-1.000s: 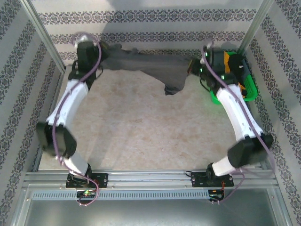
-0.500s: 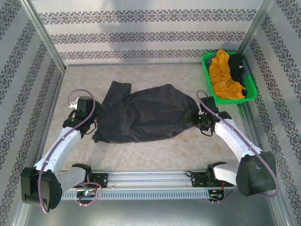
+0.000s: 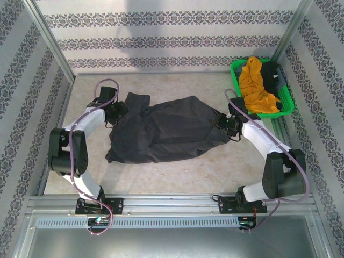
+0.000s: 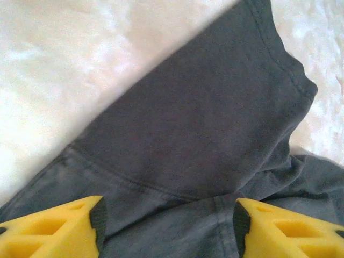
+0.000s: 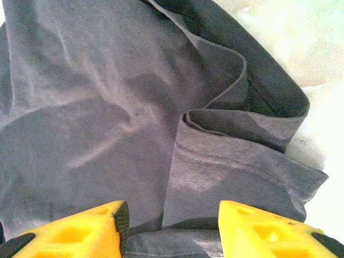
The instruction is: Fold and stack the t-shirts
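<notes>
Fingers (image 4: 54, 228) of left gripper (image 3: 122, 111) and right gripper (image 3: 220, 122) stand parted, empty, over spread charcoal-grey cloth t-shirt (image 3: 166, 129). Folding not yet begun; next likely needs edge grasps.

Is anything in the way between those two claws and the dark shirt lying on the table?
Nothing visible. The left gripper and right gripper hang open directly over opposite ends of the dark grey t-shirt.
</notes>
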You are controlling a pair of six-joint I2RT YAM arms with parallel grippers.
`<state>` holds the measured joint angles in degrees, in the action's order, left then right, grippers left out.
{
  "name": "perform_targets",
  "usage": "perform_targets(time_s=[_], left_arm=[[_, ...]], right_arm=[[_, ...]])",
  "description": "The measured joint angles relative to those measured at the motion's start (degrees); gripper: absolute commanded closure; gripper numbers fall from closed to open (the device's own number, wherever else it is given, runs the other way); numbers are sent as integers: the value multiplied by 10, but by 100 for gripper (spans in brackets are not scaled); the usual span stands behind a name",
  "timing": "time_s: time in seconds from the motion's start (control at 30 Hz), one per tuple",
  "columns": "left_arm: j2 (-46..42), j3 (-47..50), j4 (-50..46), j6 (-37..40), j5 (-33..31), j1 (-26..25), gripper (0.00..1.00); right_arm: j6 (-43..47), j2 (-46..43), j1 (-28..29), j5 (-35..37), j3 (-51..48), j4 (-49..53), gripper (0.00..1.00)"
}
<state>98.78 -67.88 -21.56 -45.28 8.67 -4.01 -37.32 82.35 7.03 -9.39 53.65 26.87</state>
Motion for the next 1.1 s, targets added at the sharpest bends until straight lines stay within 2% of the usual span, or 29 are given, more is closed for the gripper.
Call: perform_targets(time_s=[0.27, 0.47, 0.8, 0.97, 1.1], left_arm=[[77, -64, -15, 68, 14, -50, 30], [106, -73, -49, 78, -32, -60, 25], [141, -78, -83, 55, -44, -25, 36], [154, -97, -87, 41, -22, -2, 37], [172, -123, -83, 36, 6, 35, 36]], right_arm=[[6, 46, -2, -19, 7, -1, 51], [9, 69, -10, -18, 17, 1, 51], [28, 193, 7, 5, 124, -5, 55], [35, 273, 34, 17, 180, 1, 63], [34, 315, 42, 25, 228, 27, 63]])
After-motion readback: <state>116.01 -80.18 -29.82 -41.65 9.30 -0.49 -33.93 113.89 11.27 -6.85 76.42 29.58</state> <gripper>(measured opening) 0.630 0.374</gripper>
